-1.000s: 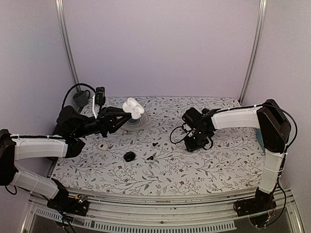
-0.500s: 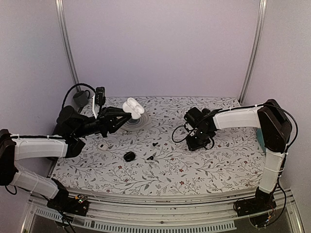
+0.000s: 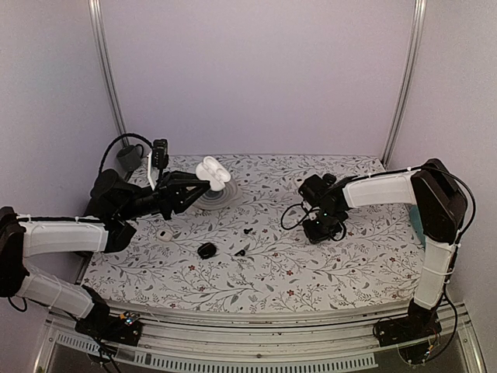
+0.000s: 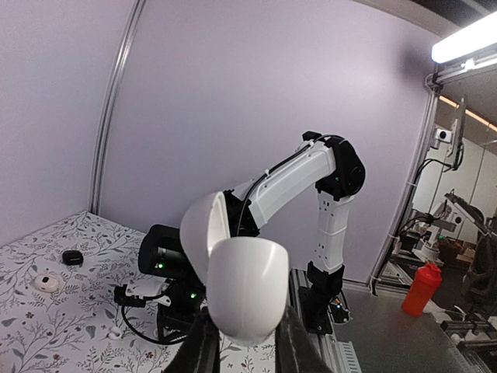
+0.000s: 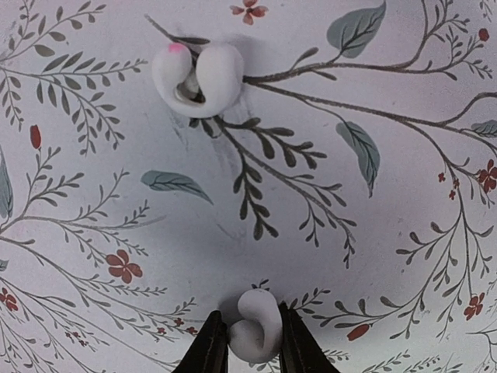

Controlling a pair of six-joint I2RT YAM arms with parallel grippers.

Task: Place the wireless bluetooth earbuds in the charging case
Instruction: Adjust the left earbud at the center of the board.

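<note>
The right gripper (image 5: 250, 317) is down at the floral table cover (image 3: 272, 272) on the right half of the table. Its two black fingertips stand part open on either side of a tiny glossy white earbud (image 5: 256, 334). Whether that earbud is lifted clear of the cloth cannot be told. Just beyond it, apart from the fingers, lies what looks like the second earbud (image 5: 198, 78), two white rounded lobes with a pink dot and a dark spot in the fold.

Toward the middle of the table lie a tiny black bit (image 3: 248, 231) and another black speck (image 3: 240, 252). Further left are a black oval piece (image 3: 206, 250) and a small white round piece (image 3: 165, 234) near the left forearm.

The left gripper (image 3: 198, 186) is clamped on the open charging case (image 4: 245, 287), held in the air over the back left of the table with its lid (image 4: 203, 233) hinged up. A grey round patch (image 3: 219, 199) lies on the cloth beneath it; dish or shadow, I cannot tell.

From above, the right gripper's body covers both earbuds. In the right wrist view the fingertips partly hide the earbud between them. The left wrist view shows only the case's outer shell, not its sockets. The white round piece is too small to identify.

The earbud between the fingertips is well apart from the case, across the table to its right and lower, with the black bits on the cloth between.
</note>
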